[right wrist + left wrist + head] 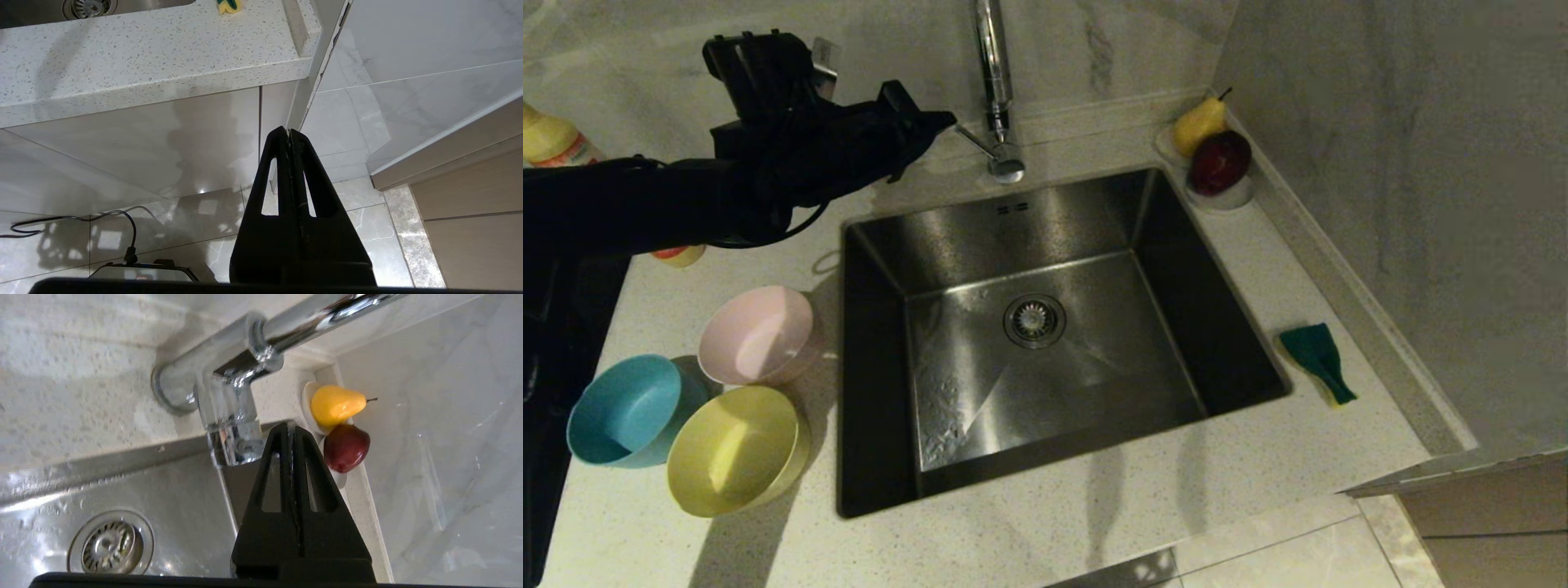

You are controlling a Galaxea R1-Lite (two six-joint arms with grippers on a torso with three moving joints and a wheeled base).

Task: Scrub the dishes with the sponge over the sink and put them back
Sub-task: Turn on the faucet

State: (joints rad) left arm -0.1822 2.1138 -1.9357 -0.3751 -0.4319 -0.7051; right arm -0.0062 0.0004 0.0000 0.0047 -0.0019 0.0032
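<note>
My left gripper [943, 121] is clenched on nothing, fingers pressed flat together, and hangs over the counter [1094, 523] at the sink's [1217, 327] far left corner, about 11 o'clock from the drain [1035, 320]. Its tip points at the tap's [1001, 159] base, and, as far as I can tell, touches the end of the lever. In the left wrist view the closed fingers [282, 457] sit just in front of the tap body [229, 433], with the drain [109, 544] below.

My right gripper [289, 131] is also clenched empty, fingers together, parked low beside the counter's front edge [163, 81] and aimed at the floor tiles [367, 228].

The three bowls stand upright on the counter at 9 o'clock from the sink: pink [758, 335] nearest the sink's left rim, yellow [737, 449] at 6 o'clock from it, blue [633, 410] at 9 o'clock from the yellow. All three crowd together, seemingly rim to rim.

The sponge [1316, 361] lies on the counter at 3 o'clock from the sink, just beside its right rim, green face up with a yellow edge showing at the near end. It is well apart from both grippers.

A pear [1199, 124] and a red apple [1219, 162] sit on small dishes at the far right corner, at 1 o'clock from the drain, touching each other. A bottle [556, 140] stands at the far left.
</note>
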